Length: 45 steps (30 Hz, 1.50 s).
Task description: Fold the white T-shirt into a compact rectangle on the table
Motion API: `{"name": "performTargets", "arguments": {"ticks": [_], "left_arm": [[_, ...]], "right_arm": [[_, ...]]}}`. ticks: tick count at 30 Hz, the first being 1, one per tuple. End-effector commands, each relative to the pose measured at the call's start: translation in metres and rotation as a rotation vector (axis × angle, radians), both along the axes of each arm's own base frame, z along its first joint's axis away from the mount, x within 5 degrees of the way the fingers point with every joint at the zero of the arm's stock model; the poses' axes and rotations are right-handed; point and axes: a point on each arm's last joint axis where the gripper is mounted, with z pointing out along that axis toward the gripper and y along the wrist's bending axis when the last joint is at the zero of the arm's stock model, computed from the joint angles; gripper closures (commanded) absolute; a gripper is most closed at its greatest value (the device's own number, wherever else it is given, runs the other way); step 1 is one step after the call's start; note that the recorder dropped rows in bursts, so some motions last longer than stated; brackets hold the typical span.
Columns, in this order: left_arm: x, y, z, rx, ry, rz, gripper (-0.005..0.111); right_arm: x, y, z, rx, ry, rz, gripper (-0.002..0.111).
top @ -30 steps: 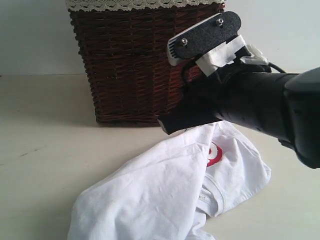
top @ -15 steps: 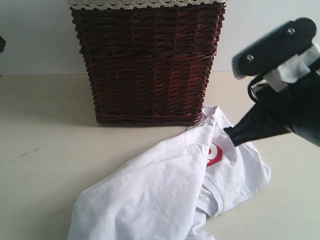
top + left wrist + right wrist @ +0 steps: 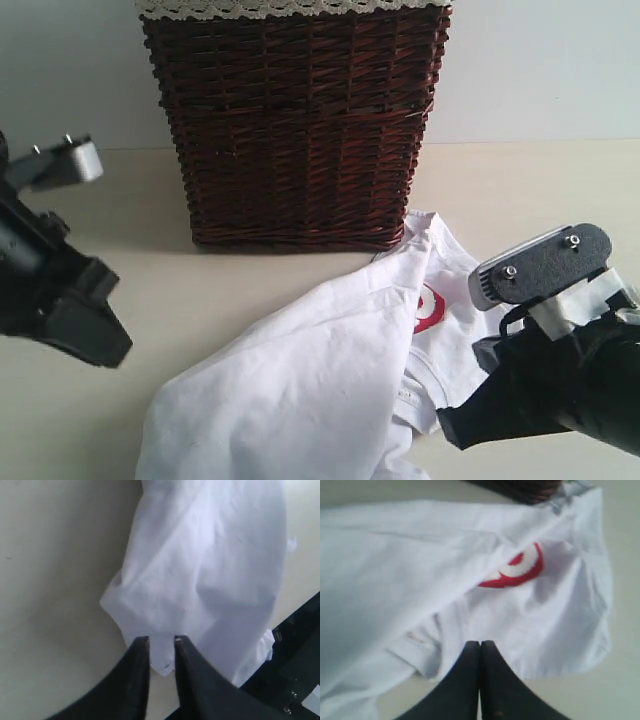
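Clearly, our white T-shirt (image 3: pixel 300 390) lies crumpled on the table (image 3: pixel 250 280) before the basket (image 3: pixel 290 130). We should first spread it flat, taking opposite edges. The left gripper (image 3: pixel 161 642) hovers slightly parted and empty; the right gripper (image 3: pixel 480 647) is clenched and empty. The red print (image 3: pixel 517 570) is unreadable.

A fold of the white T-shirt (image 3: pixel 300 390) hides most red lettering (image 3: pixel 431 308).

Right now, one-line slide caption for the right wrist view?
Right gripper, jaws shut, over the crumpled white T-shirt on the table, red-and-white lettering partly hidden by a fold.
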Motion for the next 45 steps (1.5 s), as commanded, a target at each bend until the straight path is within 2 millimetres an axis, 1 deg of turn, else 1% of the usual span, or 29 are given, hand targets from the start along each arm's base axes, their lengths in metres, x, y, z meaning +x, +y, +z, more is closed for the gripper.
{"name": "performTargets", "arguments": {"ticks": [1, 3, 5, 7, 11, 13, 15, 17, 20, 23, 27, 29, 31, 33, 35, 37, 39, 41, 43, 45], "left_arm": [[-0.013, -0.012, -0.019, -0.012, -0.024, 0.001, 0.064], [-0.016, -0.016, -0.023, -0.021, -0.024, 0.008, 0.058], [-0.018, -0.018, -0.026, -0.029, -0.027, 0.018, 0.056], [-0.018, -0.018, -0.027, -0.032, -0.024, 0.021, 0.056], [-0.019, -0.018, -0.027, -0.032, -0.020, 0.019, 0.056], [-0.019, -0.018, -0.027, -0.032, -0.020, 0.019, 0.056], [-0.019, -0.018, -0.027, -0.032, -0.020, 0.019, 0.056], [-0.019, -0.018, -0.027, -0.032, -0.020, 0.019, 0.057], [-0.019, -0.018, -0.027, -0.031, -0.023, 0.019, 0.057], [-0.018, -0.018, -0.027, -0.031, -0.035, 0.017, 0.057], [-0.018, -0.018, -0.027, -0.031, -0.036, 0.016, 0.057], [-0.018, -0.018, -0.027, -0.031, -0.036, 0.016, 0.057], [-0.018, -0.018, -0.027, -0.031, -0.036, 0.016, 0.057], [-0.018, -0.018, -0.027, -0.031, -0.032, 0.013, 0.057], [-0.018, -0.018, -0.027, -0.031, -0.031, 0.011, 0.057], [-0.019, -0.018, -0.027, -0.031, -0.027, 0.009, 0.057], [-0.020, -0.018, -0.027, -0.031, -0.025, -0.005, 0.057], [-0.021, -0.018, -0.027, -0.030, -0.011, -0.017, 0.057], [-0.023, -0.018, -0.027, -0.039, 0.007, -0.030, 0.057], [-0.026, -0.021, -0.025, -0.071, 0.025, -0.053, 0.057]], "right_arm": [[0.005, -0.003, -0.020, -0.084, 0.061, -0.077, 0.092], [0.007, 0.001, -0.031, -0.076, 0.114, -0.090, 0.079], [0.012, 0.006, -0.039, -0.093, 0.135, -0.099, 0.067], [0.020, 0.012, -0.042, -0.103, 0.130, -0.092, 0.061], [0.035, 0.025, -0.056, -0.135, 0.164, -0.098, 0.060], [0.042, 0.028, -0.062, -0.175, 0.157, -0.104, 0.060], [0.049, 0.033, -0.064, -0.183, 0.155, -0.107, 0.060], [0.049, 0.042, -0.064, -0.127, 0.186, -0.076, 0.060], [0.048, 0.050, -0.063, -0.045, 0.227, -0.052, 0.056], [0.047, 0.050, -0.064, -0.033, 0.236, -0.067, 0.052], [0.046, 0.049, -0.067, -0.032, 0.251, -0.080, 0.052], [0.045, 0.049, -0.072, -0.045, 0.266, -0.079, 0.055], [0.045, 0.047, -0.076, -0.072, 0.274, -0.080, 0.066], [0.044, 0.043, -0.080, -0.114, 0.278, -0.083, 0.087], [0.044, 0.040, -0.080, -0.154, 0.272, -0.079, 0.108], [0.045, 0.037, -0.073, -0.217, 0.235, -0.047, 0.108], [0.046, 0.032, -0.059, -0.247, 0.174, -0.043, 0.108], [0.045, 0.026, -0.034, -0.222, 0.086, -0.069, 0.108], [0.043, 0.017, -0.003, -0.201, -0.028, -0.088, 0.108], [0.037, 0.008, 0.028, -0.173, -0.137, -0.084, 0.108]]}}
